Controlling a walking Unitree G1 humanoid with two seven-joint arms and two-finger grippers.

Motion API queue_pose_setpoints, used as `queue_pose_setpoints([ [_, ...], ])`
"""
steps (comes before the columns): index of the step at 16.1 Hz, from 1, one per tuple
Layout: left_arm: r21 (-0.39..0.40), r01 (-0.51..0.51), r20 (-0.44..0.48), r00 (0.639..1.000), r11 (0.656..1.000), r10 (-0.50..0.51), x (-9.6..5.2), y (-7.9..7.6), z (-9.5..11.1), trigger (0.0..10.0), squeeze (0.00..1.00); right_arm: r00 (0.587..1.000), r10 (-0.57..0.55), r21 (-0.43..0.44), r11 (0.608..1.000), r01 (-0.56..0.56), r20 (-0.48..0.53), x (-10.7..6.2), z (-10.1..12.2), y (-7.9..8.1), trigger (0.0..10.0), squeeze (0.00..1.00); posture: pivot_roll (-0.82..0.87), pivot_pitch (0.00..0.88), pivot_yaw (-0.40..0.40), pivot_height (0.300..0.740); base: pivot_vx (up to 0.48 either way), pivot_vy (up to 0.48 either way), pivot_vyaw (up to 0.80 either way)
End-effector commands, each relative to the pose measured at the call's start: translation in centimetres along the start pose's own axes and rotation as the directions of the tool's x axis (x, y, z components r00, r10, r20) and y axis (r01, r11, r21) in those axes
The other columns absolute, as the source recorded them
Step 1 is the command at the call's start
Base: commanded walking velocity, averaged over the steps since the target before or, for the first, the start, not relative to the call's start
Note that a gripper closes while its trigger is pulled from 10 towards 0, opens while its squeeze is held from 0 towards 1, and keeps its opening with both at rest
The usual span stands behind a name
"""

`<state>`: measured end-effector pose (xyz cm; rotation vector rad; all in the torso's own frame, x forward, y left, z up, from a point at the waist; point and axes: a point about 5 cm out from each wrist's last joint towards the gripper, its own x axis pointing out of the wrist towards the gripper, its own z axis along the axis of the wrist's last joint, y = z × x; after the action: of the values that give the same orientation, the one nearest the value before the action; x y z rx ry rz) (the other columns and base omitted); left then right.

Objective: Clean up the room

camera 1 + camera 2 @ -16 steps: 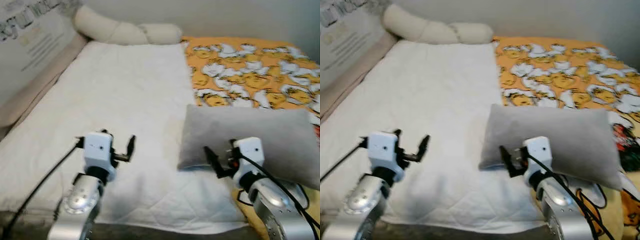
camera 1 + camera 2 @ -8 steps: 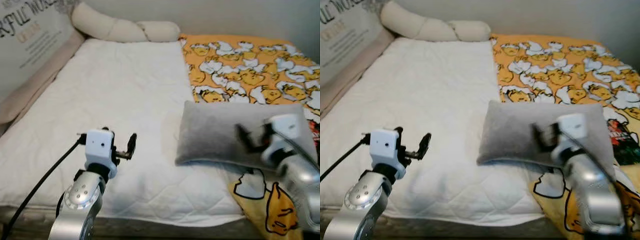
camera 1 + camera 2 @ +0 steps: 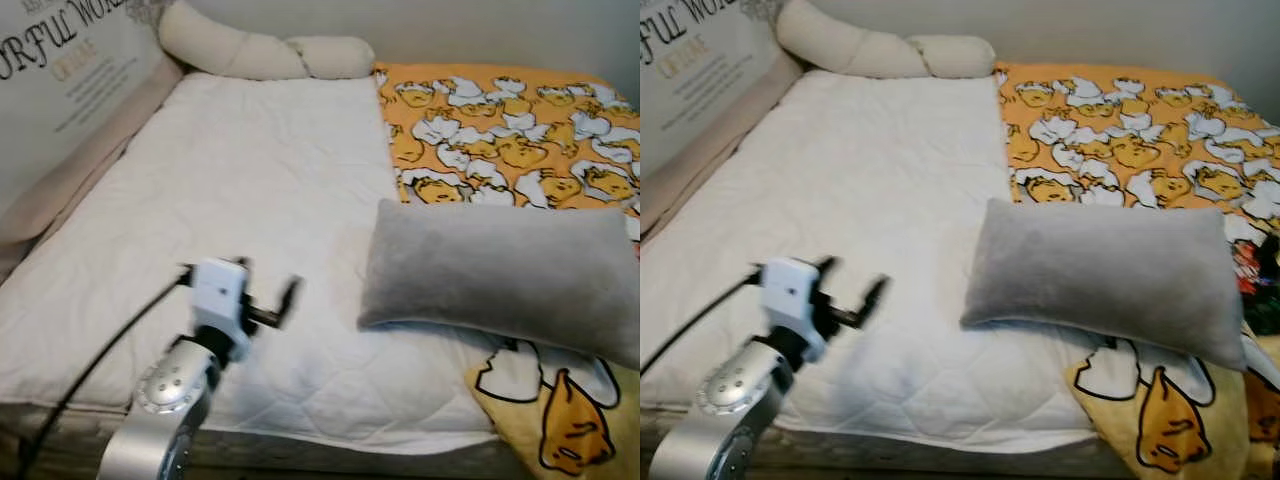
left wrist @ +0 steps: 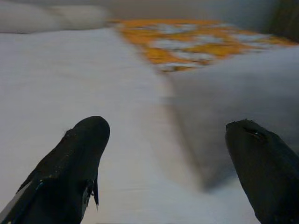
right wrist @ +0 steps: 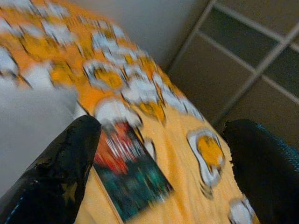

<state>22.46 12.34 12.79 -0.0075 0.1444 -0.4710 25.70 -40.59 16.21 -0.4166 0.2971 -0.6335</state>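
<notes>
The right gripper (image 5: 159, 154), wide open and empty, has swung off the grey rectangular pillow (image 3: 500, 275), leaving it ungrasped, while the left gripper (image 3: 270, 305) hovers open over the white quilted bed (image 3: 230, 180).

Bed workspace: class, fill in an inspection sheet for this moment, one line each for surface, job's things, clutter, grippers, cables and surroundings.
Surface: bed with a white quilted mattress pad; nothing on its bare stretch.
Job's things: grey pillow lying flat, partly on the orange cartoon blanket, partly on the pad.
Clutter: a red and green flat item on the blanket, too blurred to identify.
Grippers: left gripper open, above the pad near the pillow's edge; right gripper open, over the blanket.
Cables: black cable running along the left arm.
Surroundings: cream bolster at the head, lettered panel on the left side.
</notes>
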Motion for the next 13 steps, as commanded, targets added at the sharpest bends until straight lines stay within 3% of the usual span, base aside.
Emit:
queue_pose_setpoints([
  [1, 0.018, 0.128, 0.007, 0.992, 0.992, -0.128, 0.1, -1.1, 0.7, 10.0, 0.00, 0.997, -0.013, -0.067, 0.998, 0.008, -0.080, 0.3, -1.7, -0.5, 10.0, 0.00, -0.04, 0.000, -0.012, 0.740, 0.000, 0.000, 0.00],
  [2, 0.037, 0.170, -0.004, 0.985, 0.985, -0.170, 0.1, -1.4, 0.7, 10.0, 0.00, 0.989, -0.032, -0.115, 0.993, 0.015, -0.144, 0.5, -3.2, -1.0, 10.0, 0.00, -0.04, 0.000, -0.012, 0.740, 0.000, 0.000, 0.00],
  [4, 0.042, 0.161, -0.001, 0.987, 0.986, -0.161, 0.4, -1.1, 0.8, 10.0, 0.00, 0.979, -0.012, -0.126, 0.992, -0.014, -0.203, 0.3, -4.7, -0.9, 10.0, 0.00, -0.04, 0.000, -0.008, 0.740, 0.000, 0.000, 0.00],
  [6, 0.044, 0.171, -0.003, 0.985, 0.984, -0.171, 0.5, -1.0, 0.9, 10.0, 0.00, 0.937, 0.211, -0.026, 0.974, -0.227, -0.278, -0.2, -6.8, 2.3, 10.0, 0.00, -0.05, 0.000, -0.003, 0.740, 0.000, 0.000, 0.00],
  [8, 0.050, 0.184, -0.006, 0.983, 0.982, -0.184, 0.6, -1.0, 0.9, 10.0, 0.00, 0.855, 0.481, 0.119, 0.877, -0.466, -0.196, -1.1, -6.1, 6.6, 10.0, 0.00, -0.05, 0.000, -0.005, 0.740, 0.000, 0.000, 0.00],
  [9, 0.051, 0.185, -0.007, 0.983, 0.981, -0.184, 0.6, -0.9, 0.9, 10.0, 0.00, 0.786, 0.602, 0.171, 0.797, -0.580, -0.143, -1.9, -5.5, 8.6, 10.0, 0.00, -0.04, 0.000, -0.007, 0.740, 0.000, 0.000, 0.00],
  [10, 0.052, 0.184, -0.007, 0.983, 0.982, -0.184, 0.6, -0.9, 0.9, 10.0, 0.00, 0.760, 0.638, 0.181, 0.768, -0.614, -0.125, -2.2, -5.2, 9.3, 10.0, 0.00, -0.04, 0.000, -0.007, 0.740, 0.000, 0.000, 0.00],
  [11, 0.053, 0.181, -0.006, 0.984, 0.982, -0.181, 0.6, -0.9, 0.9, 10.0, 0.00, 0.651, 0.755, 0.209, 0.650, -0.731, -0.071, -3.7, -4.4, 11.3, 10.0, 0.00, -0.04, 0.000, -0.011, 0.740, 0.000, 0.000, 0.00],
  [13, 0.053, 0.178, -0.006, 0.984, 0.983, -0.178, 0.5, -0.9, 0.9, 10.0, 0.00, 0.552, 0.833, 0.226, 0.543, -0.808, -0.028, -5.1, -3.7, 12.6, 10.0, 0.00, -0.04, 0.000, -0.013, 0.740, 0.000, 0.000, 0.00],
])
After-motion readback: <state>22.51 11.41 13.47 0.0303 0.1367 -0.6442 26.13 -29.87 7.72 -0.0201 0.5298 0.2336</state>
